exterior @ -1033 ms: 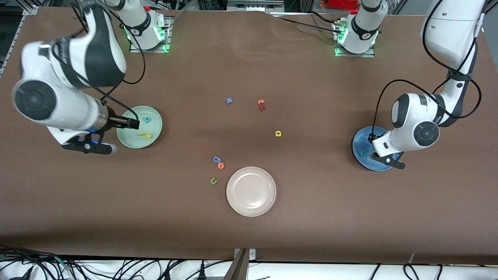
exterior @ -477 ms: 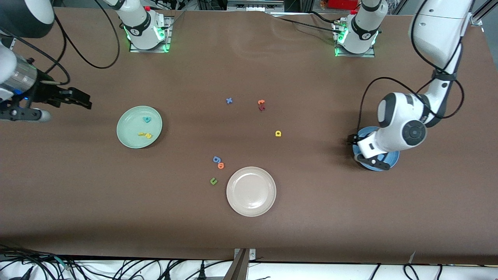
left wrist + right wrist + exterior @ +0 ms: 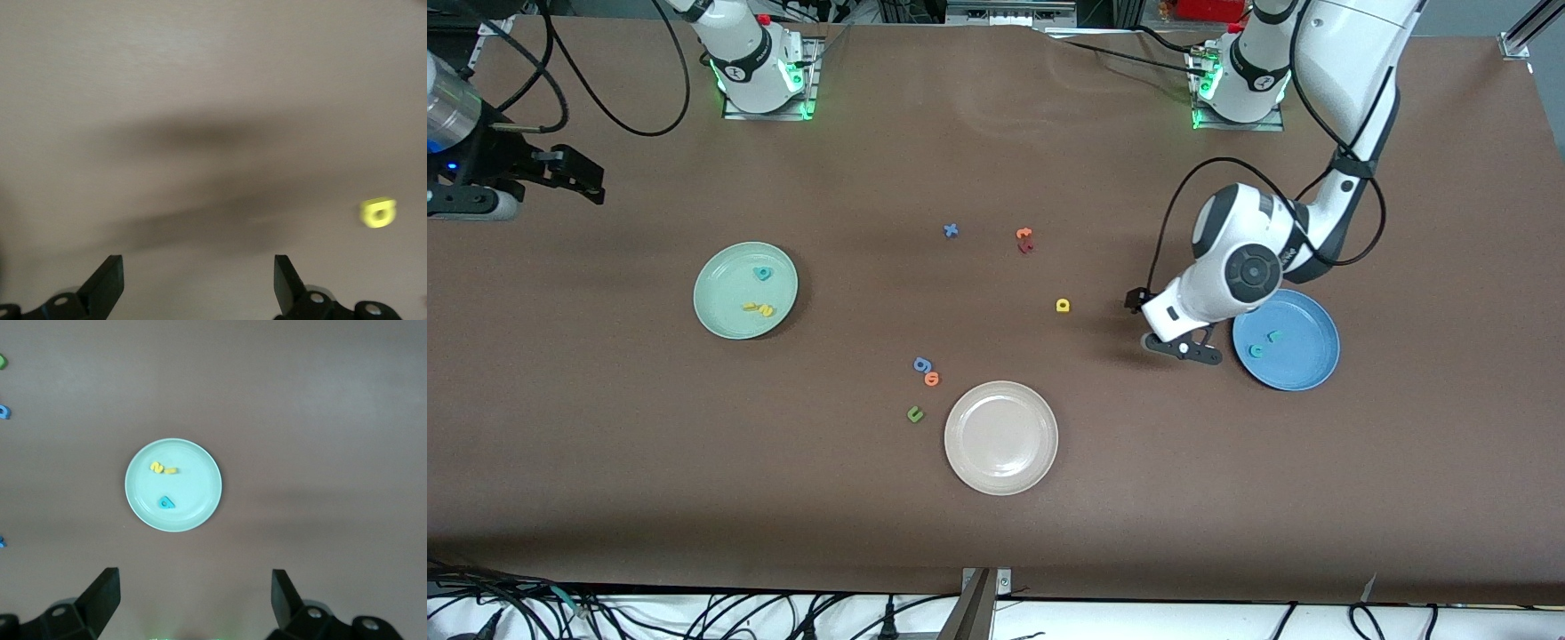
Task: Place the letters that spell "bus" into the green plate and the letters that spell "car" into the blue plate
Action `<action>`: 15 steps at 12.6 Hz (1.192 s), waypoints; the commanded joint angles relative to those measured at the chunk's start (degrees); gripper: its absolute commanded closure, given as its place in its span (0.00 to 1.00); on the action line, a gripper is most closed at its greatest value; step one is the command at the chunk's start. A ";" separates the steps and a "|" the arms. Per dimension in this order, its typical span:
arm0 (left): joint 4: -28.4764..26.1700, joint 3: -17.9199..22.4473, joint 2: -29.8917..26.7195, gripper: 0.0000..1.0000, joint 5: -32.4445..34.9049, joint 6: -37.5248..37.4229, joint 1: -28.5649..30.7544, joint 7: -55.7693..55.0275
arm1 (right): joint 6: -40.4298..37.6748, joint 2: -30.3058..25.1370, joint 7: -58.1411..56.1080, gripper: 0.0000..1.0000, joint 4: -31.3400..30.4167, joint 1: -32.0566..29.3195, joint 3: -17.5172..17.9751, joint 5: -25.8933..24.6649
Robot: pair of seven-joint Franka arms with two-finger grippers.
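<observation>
I see the worktop (image 3: 996, 533) with the green plate (image 3: 720, 311) toward the right arm's end, holding the teal b (image 3: 762, 273), yellow u (image 3: 751, 308) and yellow s (image 3: 766, 310). The blue plate (image 3: 1307, 364), toward the left arm's end, holds the teal c (image 3: 1256, 350) and teal r (image 3: 1274, 336). The left pincer (image 3: 1136, 302) hangs wide, empty, between that blue plate and the yellow a (image 3: 1063, 305). The right pincer (image 3: 587, 182) waits wide, well apart from the blue plate
</observation>
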 commanded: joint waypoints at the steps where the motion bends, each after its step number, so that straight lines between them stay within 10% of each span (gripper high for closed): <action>1: 2.10 -0.27 0.62 0.01 -1.21 -0.05 -3.37 -6.10 | -0.53 2.80 0.43 0.00 3.87 -0.91 -0.09 3.69; 15: 5.19 -0.80 9.06 0.14 0.63 11.28 -12.88 -27.74 | 0.61 0.34 3.69 0.00 1.23 -0.55 -1.94 2.82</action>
